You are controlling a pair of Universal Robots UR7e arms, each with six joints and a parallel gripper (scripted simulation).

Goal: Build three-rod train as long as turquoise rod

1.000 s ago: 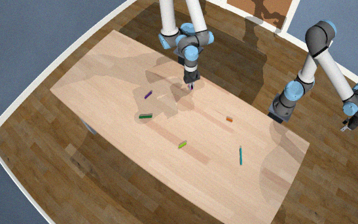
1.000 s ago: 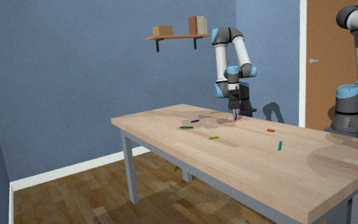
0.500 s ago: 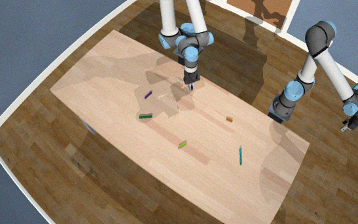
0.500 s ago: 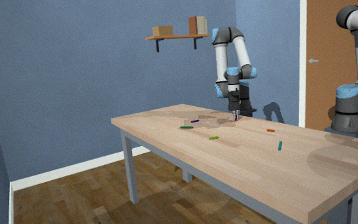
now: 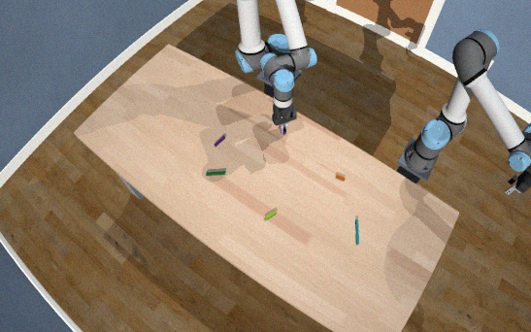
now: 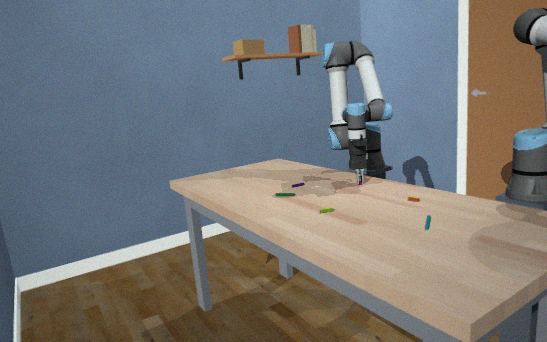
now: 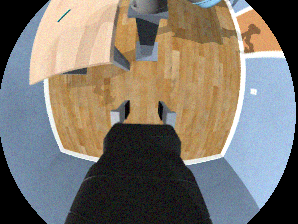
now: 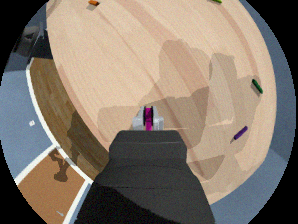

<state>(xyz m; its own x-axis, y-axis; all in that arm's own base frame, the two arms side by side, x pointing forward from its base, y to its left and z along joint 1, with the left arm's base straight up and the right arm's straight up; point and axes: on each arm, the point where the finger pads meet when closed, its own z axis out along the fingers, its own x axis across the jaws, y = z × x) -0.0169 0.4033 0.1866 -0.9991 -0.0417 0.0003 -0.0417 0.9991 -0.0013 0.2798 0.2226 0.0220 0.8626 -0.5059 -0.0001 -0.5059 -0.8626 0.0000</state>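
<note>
The turquoise rod (image 5: 357, 231) (image 6: 428, 222) (image 7: 64, 15) lies on the right part of the table. The orange rod (image 5: 340, 177) (image 6: 413, 199) (image 8: 93, 3), lime rod (image 5: 271, 215) (image 6: 327, 211), green rod (image 5: 215, 172) (image 6: 285, 194) (image 8: 257, 86) and purple rod (image 5: 219, 140) (image 6: 298, 185) (image 8: 240, 132) lie flat, far apart. My right gripper (image 5: 283, 129) (image 6: 360, 180) (image 8: 148, 112) is shut on a magenta rod (image 8: 148, 121), low over the table's back part; its exact height is unclear. My left gripper (image 7: 144, 106) is open and empty, off the table's right side.
The table (image 5: 179, 194) (image 6: 369, 250) carries separate rods with wide gaps between them. Arm shadows fall around the purple and green rods. The left arm's base stands behind the table's back edge at the right in the top view. A wall shelf (image 6: 274, 57) hangs far behind.
</note>
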